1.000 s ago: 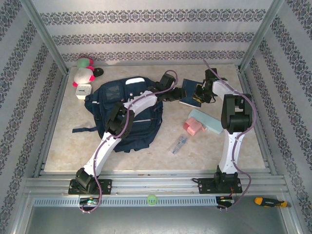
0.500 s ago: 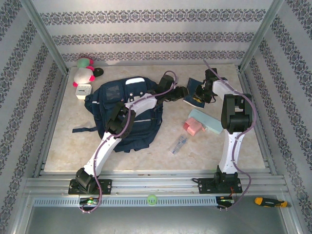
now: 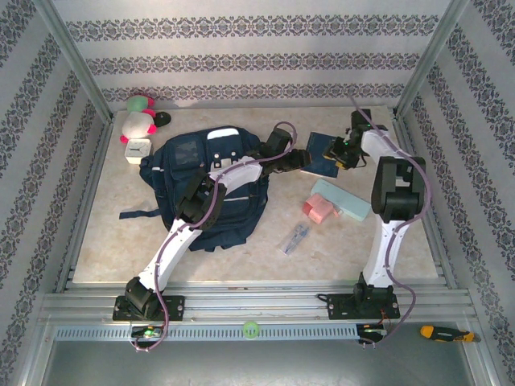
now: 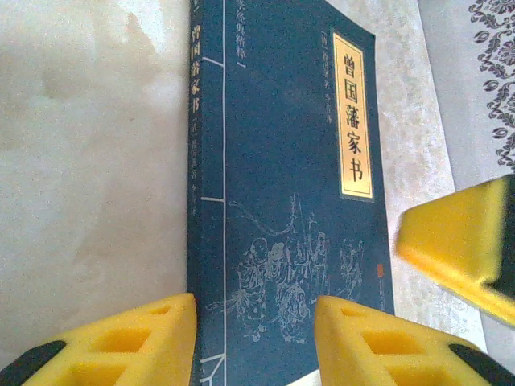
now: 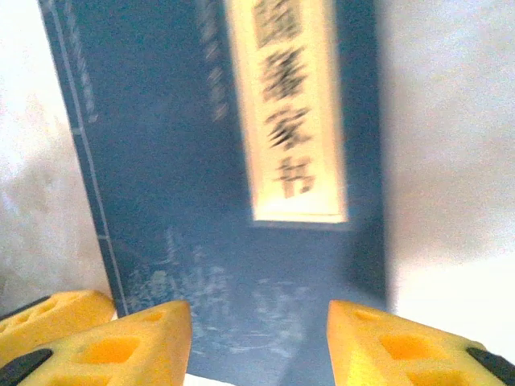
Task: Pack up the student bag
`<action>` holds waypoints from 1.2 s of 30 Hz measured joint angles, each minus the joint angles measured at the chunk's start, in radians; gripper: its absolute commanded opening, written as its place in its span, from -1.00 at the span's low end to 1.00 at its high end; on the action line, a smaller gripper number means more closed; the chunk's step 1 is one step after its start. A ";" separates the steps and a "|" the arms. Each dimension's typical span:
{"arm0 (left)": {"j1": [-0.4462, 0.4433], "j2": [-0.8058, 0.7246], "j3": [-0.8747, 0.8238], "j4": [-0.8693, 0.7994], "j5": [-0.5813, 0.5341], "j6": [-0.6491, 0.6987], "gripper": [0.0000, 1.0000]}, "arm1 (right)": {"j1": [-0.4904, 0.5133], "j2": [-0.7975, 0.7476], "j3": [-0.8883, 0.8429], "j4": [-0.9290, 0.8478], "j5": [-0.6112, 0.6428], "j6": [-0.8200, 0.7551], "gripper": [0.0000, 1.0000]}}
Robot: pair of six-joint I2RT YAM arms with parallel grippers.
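The student bag lies left of centre on the surface, beneath the left arm and apart from the left hand, which, like the right hand, is open-fingered at the dark-blue booklet.

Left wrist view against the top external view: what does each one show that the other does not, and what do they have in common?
Left wrist: the cover's yellow title label with Chinese characters, and a pale line drawing of figures. Top external: the student bag, a plush toy and a pink box. Both: the dark-blue book lying on the table, with the left hand at its edge.
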 measured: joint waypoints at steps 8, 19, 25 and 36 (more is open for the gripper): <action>0.000 0.000 0.000 -0.004 0.000 0.013 -0.16 | -0.060 0.006 0.000 -0.027 0.004 -0.028 -0.22; -0.005 0.000 0.005 -0.015 -0.005 0.019 -0.16 | -0.019 0.066 0.004 -0.042 -0.020 -0.029 -0.40; -0.004 0.000 0.006 -0.015 0.001 0.011 -0.15 | -0.016 0.079 0.027 -0.058 -0.027 -0.026 -0.56; 0.016 -0.061 -0.100 0.040 0.074 -0.113 -0.15 | -0.006 0.084 0.032 -0.045 -0.046 -0.006 -0.62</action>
